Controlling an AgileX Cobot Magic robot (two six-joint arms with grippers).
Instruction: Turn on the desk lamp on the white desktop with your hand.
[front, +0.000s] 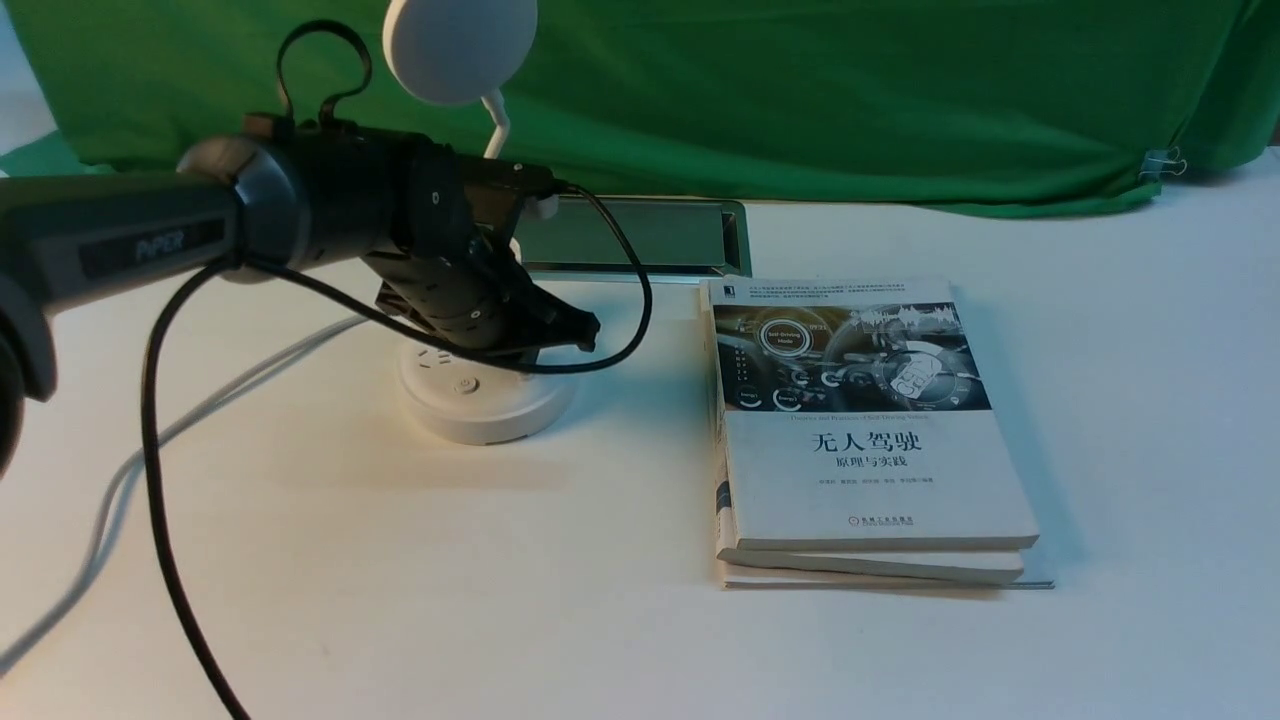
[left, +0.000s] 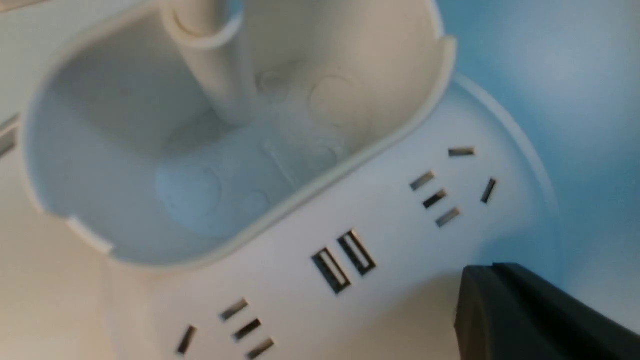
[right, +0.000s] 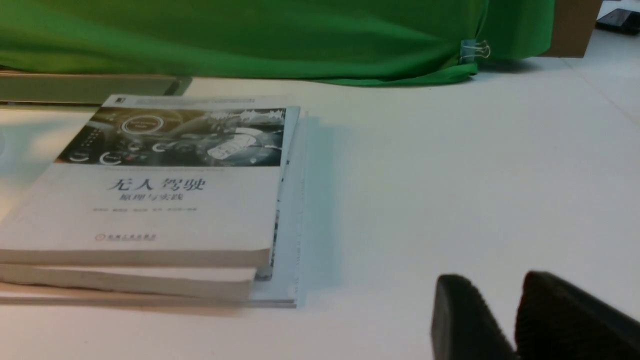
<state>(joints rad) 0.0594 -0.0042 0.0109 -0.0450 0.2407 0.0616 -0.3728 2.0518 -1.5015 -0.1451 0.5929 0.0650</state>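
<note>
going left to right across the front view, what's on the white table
white cord → desk lamp, with the left gripper over its base → stack of books → binder clip on the green cloth

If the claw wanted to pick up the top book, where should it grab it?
Probably the top white paperback book at its long right edge, coming in from the right side over the bare white desktop. It lies flat on a stack, and that edge overhangs the book beneath slightly, with nothing beside it; the white round-based desk lamp stands off its left.
</note>
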